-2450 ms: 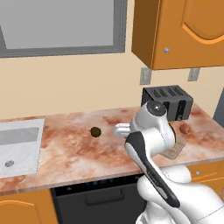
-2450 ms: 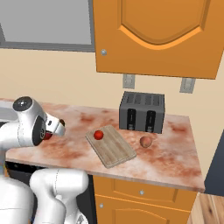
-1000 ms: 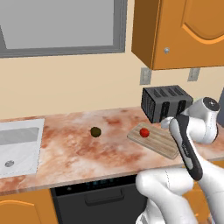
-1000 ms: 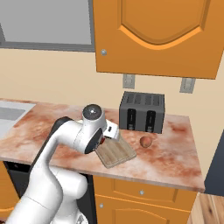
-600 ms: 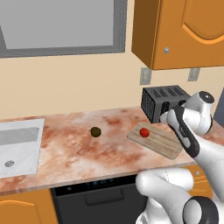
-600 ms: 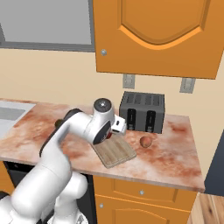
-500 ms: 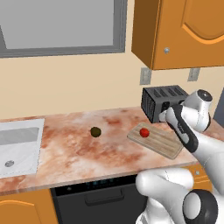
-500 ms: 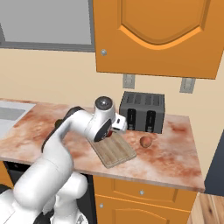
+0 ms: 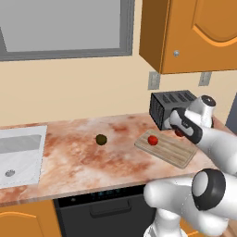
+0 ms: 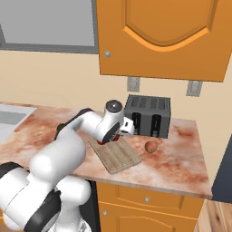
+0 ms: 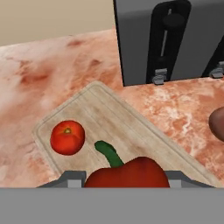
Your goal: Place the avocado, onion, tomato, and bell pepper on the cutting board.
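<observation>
Between the gripper point(image 11: 127, 186) fingers, the bell pepper point(image 11: 127, 173) hangs over the cutting board point(image 11: 131, 131)

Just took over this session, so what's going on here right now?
The gripper is shut on the bell pepper and holds it over the cutting board, in front of the toaster. The tomato already sits on the board. The avocado lies out on the counter, and the onion rests beside the board.
</observation>
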